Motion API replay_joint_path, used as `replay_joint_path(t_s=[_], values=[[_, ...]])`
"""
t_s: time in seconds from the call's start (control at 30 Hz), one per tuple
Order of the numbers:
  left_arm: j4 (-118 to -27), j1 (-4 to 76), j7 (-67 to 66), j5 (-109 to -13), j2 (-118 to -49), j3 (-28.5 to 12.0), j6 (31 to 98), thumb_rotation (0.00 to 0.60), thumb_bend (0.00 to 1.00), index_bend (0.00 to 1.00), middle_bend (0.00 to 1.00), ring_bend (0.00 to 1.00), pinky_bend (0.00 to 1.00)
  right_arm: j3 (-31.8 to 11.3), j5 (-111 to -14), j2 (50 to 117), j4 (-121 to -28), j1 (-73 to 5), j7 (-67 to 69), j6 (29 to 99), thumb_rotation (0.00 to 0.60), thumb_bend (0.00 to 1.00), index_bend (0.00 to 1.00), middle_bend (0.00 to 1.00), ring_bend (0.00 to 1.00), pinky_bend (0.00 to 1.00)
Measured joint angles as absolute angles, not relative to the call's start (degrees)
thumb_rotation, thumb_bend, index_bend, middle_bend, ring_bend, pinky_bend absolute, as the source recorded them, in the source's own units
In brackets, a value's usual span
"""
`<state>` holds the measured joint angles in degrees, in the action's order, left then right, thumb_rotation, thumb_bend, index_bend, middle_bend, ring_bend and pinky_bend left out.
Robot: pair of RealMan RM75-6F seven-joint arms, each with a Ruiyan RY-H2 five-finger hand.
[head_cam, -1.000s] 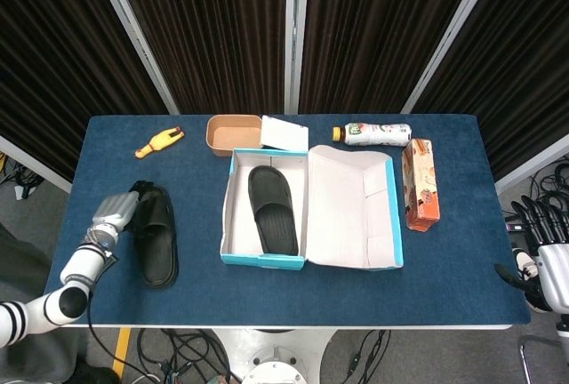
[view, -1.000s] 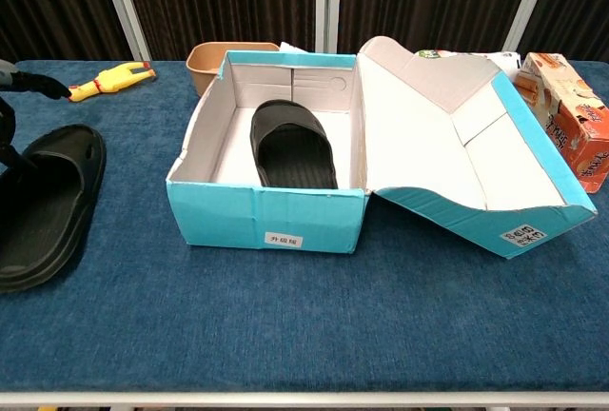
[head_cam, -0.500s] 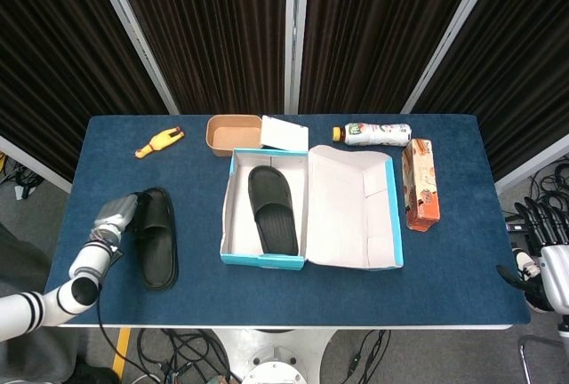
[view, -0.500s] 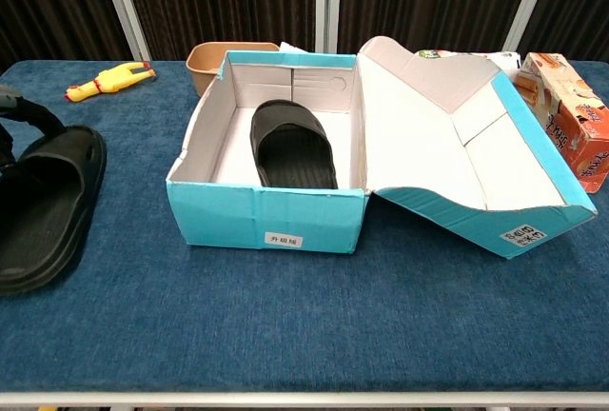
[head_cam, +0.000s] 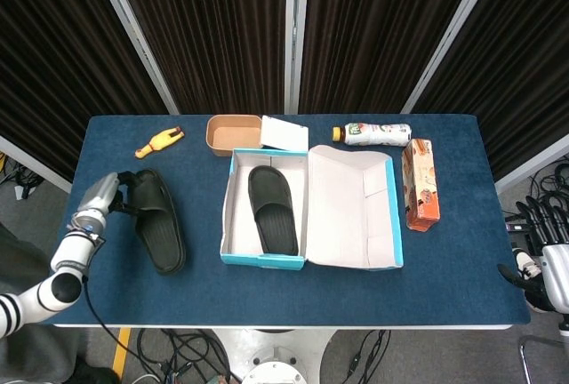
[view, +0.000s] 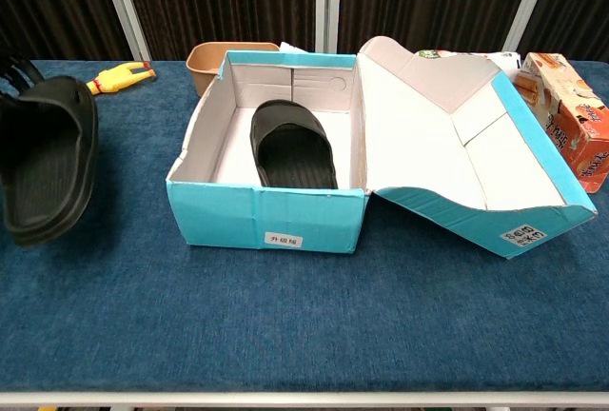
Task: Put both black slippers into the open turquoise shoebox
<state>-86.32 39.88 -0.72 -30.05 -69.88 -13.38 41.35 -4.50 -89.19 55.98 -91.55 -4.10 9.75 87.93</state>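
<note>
One black slipper [head_cam: 271, 209] lies inside the open turquoise shoebox [head_cam: 228, 215] in the middle of the table, toe toward the back; the chest view shows this slipper [view: 293, 145] in the shoebox [view: 266, 216] too. My left hand [head_cam: 102, 196] grips the second black slipper [head_cam: 158, 220] by its far end, left of the box. In the chest view that second slipper [view: 49, 159] hangs tilted above the cloth, and dark fingers [view: 14, 68] show at its top edge. My right hand [head_cam: 544, 260] is off the table's right edge, holding nothing, fingers apart.
A yellow rubber chicken [head_cam: 158, 142] lies at the back left. A tan bowl [head_cam: 233, 133] and a white card [head_cam: 284, 132] sit behind the box. A bottle [head_cam: 373, 133] and an orange carton [head_cam: 420, 183] lie at the right. The box lid [head_cam: 351, 206] spreads open to the right.
My left hand has taken hold of the slipper and raised it off the cloth, tilting it and swinging it back and slightly toward the box. The right hand has hardly moved.
</note>
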Motion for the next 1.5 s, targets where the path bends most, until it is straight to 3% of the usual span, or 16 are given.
replay_joint_path(t_s=[0.3, 0.53, 0.97, 1.23, 1.5], values=[[-88.3, 36.8, 19.3, -46.2, -70.6, -23.0, 42.5, 0.600, 0.00, 0.54, 0.50, 0.75, 0.81, -4.5, -89.1, 55.7, -91.9, -4.0, 9.3, 88.1, 0.600, 0.05, 0.00, 0.04, 0.00, 0.00], [-83.7, 39.4, 32.1, -62.5, -79.5, -26.4, 41.5, 0.600, 0.00, 0.54, 0.50, 0.72, 0.72, -4.4, -88.9, 55.0, -93.1, -3.5, 8.2, 88.7, 0.600, 0.05, 0.00, 0.04, 0.00, 0.00], [-63.6, 48.3, 39.4, -74.9, -96.6, -23.3, 45.2, 0.600, 0.00, 0.53, 0.50, 0.69, 0.62, -4.3, -88.4, 54.4, -94.7, -2.9, 6.6, 89.0, 0.600, 0.05, 0.00, 0.04, 0.00, 0.00], [-54.7, 49.2, 41.6, -77.9, -101.1, -18.7, 48.4, 0.600, 0.00, 0.53, 0.50, 0.68, 0.61, -4.3, -88.4, 54.3, -95.2, -2.9, 6.2, 88.8, 0.600, 0.05, 0.00, 0.04, 0.00, 0.00], [-51.9, 49.6, 42.0, -77.4, -102.9, -16.9, 47.2, 0.600, 0.00, 0.52, 0.49, 0.56, 0.56, -4.4, -88.6, 54.0, -96.0, -3.0, 5.5, 88.8, 0.600, 0.05, 0.00, 0.04, 0.00, 0.00]])
